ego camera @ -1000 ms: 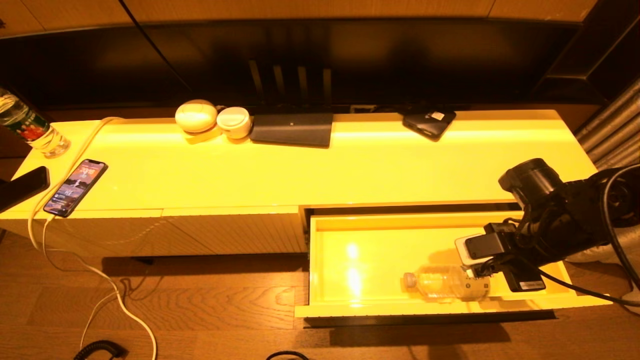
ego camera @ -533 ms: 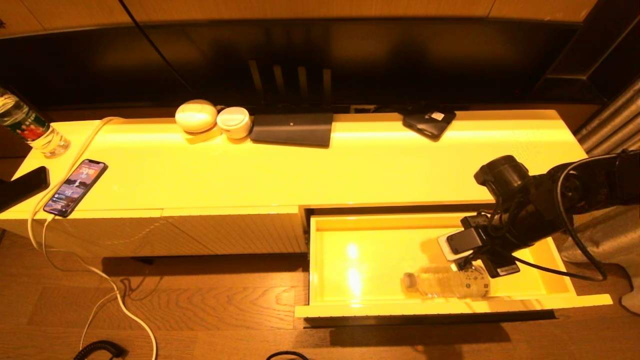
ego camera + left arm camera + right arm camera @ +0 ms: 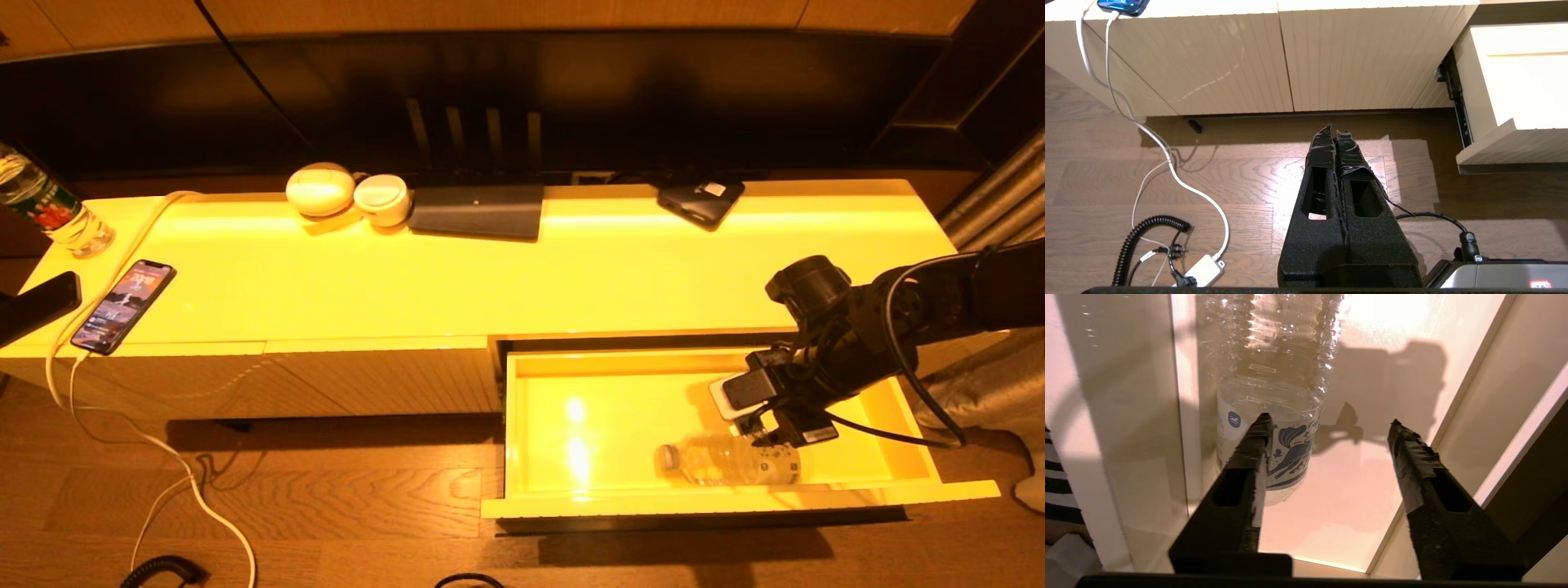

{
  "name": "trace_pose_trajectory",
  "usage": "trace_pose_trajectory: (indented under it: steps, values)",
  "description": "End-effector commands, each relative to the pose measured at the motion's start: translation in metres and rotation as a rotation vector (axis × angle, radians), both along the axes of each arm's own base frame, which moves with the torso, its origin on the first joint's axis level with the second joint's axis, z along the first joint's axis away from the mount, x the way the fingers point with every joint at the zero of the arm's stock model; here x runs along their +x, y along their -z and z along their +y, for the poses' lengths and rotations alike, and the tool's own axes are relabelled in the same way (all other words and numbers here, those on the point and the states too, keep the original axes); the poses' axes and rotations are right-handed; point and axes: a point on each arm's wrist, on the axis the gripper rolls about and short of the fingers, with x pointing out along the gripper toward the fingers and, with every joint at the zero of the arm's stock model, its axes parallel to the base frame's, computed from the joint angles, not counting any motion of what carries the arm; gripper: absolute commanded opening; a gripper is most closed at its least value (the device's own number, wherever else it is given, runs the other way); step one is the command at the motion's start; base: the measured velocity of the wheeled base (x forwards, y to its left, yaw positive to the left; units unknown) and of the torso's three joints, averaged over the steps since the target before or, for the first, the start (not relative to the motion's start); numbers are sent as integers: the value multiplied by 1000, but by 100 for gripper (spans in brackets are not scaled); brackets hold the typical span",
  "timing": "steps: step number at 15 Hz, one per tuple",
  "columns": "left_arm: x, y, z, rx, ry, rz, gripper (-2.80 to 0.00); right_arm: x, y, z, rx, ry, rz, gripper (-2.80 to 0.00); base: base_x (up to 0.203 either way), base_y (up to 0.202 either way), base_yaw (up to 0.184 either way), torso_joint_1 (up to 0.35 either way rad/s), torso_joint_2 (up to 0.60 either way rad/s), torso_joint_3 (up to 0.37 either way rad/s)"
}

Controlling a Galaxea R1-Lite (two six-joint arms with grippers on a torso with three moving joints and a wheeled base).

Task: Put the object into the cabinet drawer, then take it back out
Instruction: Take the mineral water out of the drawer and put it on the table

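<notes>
Now my right gripper (image 3: pixel 1327 424) has moved in over the drawer (image 3: pixel 735 500) and spread its fingers. They hold nothing, so I judge retrieval is starting. The bottle (image 3: pixel 729 461) lies inside. My wrist view shows one finger overlapping its base. My left gripper (image 3: pixel 1336 134), closed, hangs over the floor.

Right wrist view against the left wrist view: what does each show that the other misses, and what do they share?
Only the right wrist view shows the clear bottle lying on the drawer's floor and the right gripper, open, one finger over the bottle's label end. Only the left wrist view shows the shut left gripper over the wooden floor, the white cable and ribbed cabinet fronts. Both show the open drawer.
</notes>
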Motion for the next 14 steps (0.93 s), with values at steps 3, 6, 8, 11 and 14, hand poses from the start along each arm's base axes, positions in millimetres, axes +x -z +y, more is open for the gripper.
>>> trace_pose_trajectory:
  steps: [3,6,8,11,14]
  values:
    - [0,1,0,0,0,2,-280,7,5,-2,-6,-3,7,0,0,0,0,0,0,0]
    - [0,0,0,0,1,1,-280,10,9,-1,-10,-1,33,0,0,0,0,0,0,0]
    - [0,0,0,0,0,1,-280,12,14,0,-10,2,46,0,0,0,0,0,0,0]
    - [0,1,0,0,0,2,-280,13,19,0,-12,3,59,0,0,0,0,0,0,0]
    - [0,1,0,0,0,2,-280,16,22,1,-10,4,61,0,0,0,0,0,0,0]
